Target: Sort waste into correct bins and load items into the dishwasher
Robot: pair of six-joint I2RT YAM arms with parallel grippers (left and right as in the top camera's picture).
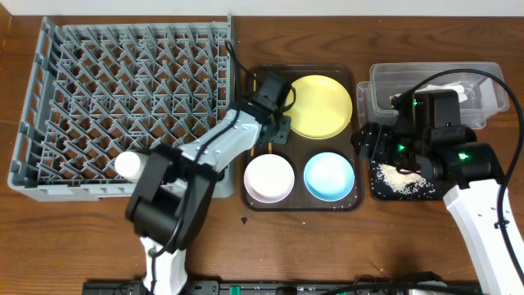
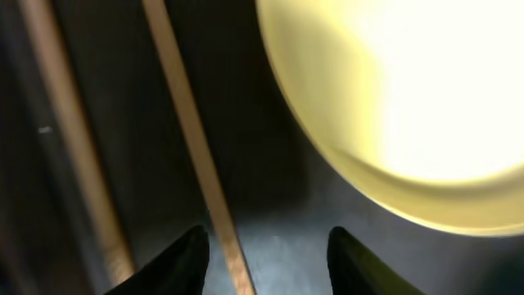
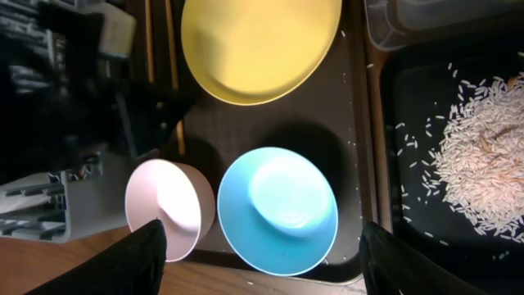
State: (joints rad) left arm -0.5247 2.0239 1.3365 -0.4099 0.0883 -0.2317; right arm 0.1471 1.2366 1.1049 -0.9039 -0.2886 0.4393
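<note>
My left gripper [image 2: 266, 256] is open, low over the left side of the brown serving tray [image 1: 301, 201]. One wooden chopstick [image 2: 190, 139] lies between its fingers, close to the left finger; the second [image 2: 70, 156] lies further left. The yellow plate [image 1: 320, 105] is beside them. My right gripper [image 3: 266, 260] is open and empty near the light blue bowl [image 3: 278, 209]. The pinkish-white bowl [image 3: 164, 205] sits left of it. Rice scraps [image 1: 401, 182] lie in the black tray [image 1: 378, 190]. The clear tub [image 1: 483, 78] holds something white, partly hidden. The wrapper is out of view.
The grey dish rack [image 1: 123, 98] fills the left of the table; a small white cup [image 1: 128, 164] sits at its front edge. The left arm [image 1: 221, 143] stretches from the rack's front corner over the tray. Loose rice grains dot the serving tray's right edge [image 3: 354, 123].
</note>
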